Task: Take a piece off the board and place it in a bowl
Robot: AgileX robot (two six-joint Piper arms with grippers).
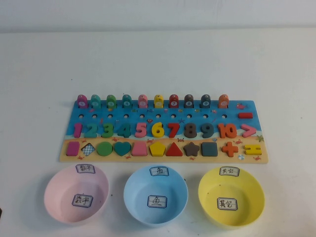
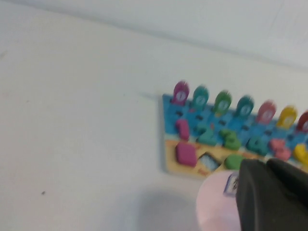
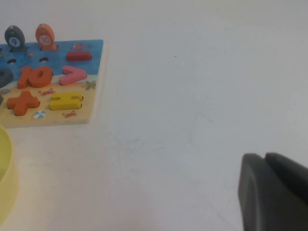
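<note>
The board [image 1: 232,111] lies across the middle of the table, with pegs, numbers and shape pieces on it. The magenta-pink rectangular piece [image 1: 73,148] sits in its slot at the left end of the front row; it also shows in the left wrist view [image 2: 186,154]. The yellow bowl [image 1: 252,197] stands in front of the board's right end, and its rim shows in the right wrist view [image 3: 6,178]. Just the tip of my left gripper shows at the left edge of the high view. My left gripper [image 2: 266,162] is shut and empty over bare table, left of the pink bowl. My right gripper [image 3: 264,156] is shut and empty over bare table, right of the board.
A pink bowl [image 1: 54,197] stands front left and a blue bowl [image 1: 136,197] front middle, both labelled. An open slot with a checkered bottom [image 1: 88,149] is next to the magenta piece. White table surrounds the board; a wall runs along the back.
</note>
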